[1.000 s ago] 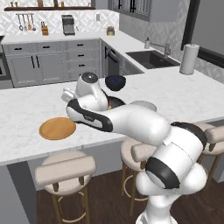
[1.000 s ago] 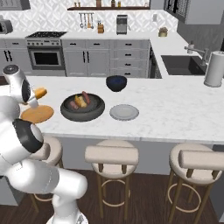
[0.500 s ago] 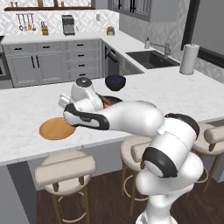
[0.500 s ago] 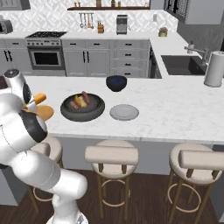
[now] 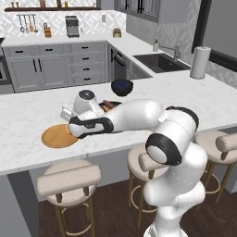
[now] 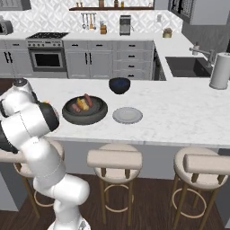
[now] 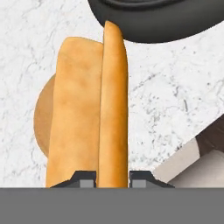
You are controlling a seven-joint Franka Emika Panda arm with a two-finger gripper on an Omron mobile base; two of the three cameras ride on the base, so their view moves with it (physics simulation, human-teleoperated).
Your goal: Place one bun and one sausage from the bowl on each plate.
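The fingers [image 7: 113, 180] are closed on a thick yellow-orange hot-dog bun [image 7: 94, 113], which runs lengthwise away from the hand camera, one dark fingertip showing on each side of its near end. The bun is held above the white marble desk [image 7: 166, 109], with the tan-orange round wooden plate [image 7: 42, 114] partly visible beneath it; whether bun and plate touch cannot be judged. The bun's far end overlaps the rim of the wide dark grey-black bowl [image 7: 157, 22].

In the right base view this bowl [image 6: 85, 110] holds one yellow-orange bun [image 6: 82, 105] and what appear to be reddish-brown sausages [image 6: 88, 100]. The pale grey plate [image 6: 127, 115] lies just beside the bowl, and a small dark blue bowl [image 6: 119, 85] stands behind it.
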